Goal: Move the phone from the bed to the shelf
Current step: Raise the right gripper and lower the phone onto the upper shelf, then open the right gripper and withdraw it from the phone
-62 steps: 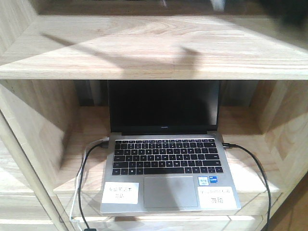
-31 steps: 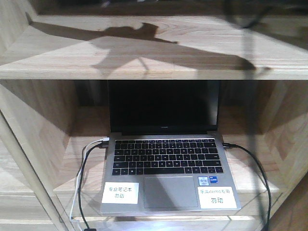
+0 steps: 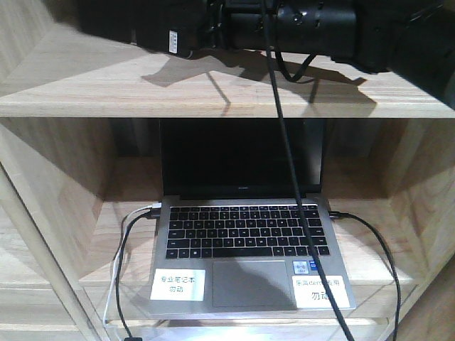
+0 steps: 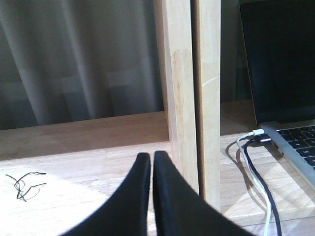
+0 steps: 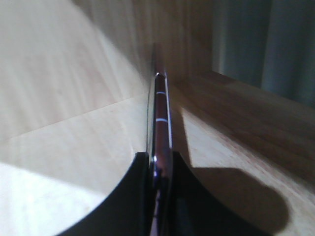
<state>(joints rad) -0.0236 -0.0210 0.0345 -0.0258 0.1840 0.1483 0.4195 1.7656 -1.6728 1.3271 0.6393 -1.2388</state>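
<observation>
A black robot arm (image 3: 298, 28) reaches across the upper board of the pale wood shelf (image 3: 213, 85) in the front view, its bulk filling the top of the frame and casting a dark shadow on the board, while a black cable (image 3: 284, 142) hangs from it down in front of the compartment below. In that lower compartment an open silver laptop (image 3: 245, 241) sits with its screen dark, two white paper labels (image 3: 178, 284) stuck to its palm rest and cables plugged into both sides. The right wrist camera shows the right gripper (image 5: 160, 169) clenched on the phone (image 5: 160, 123), which is held edge-on between the two black fingers (image 5: 133, 196); its thin pinkish edge points away over the light wooden board of the shelf, where a shadow falls to the right. Whether the phone touches the board cannot be told from this angle. The left wrist camera shows the left gripper (image 4: 151, 162) closed and holding nothing, its two black fingers pressed almost together just in front of an upright wooden divider (image 4: 187, 98). To the right of that divider the laptop's corner and its white and dark cables (image 4: 256, 167) are visible; to the left, a small tangle of thin black wire (image 4: 24, 184) lies on the board.
</observation>
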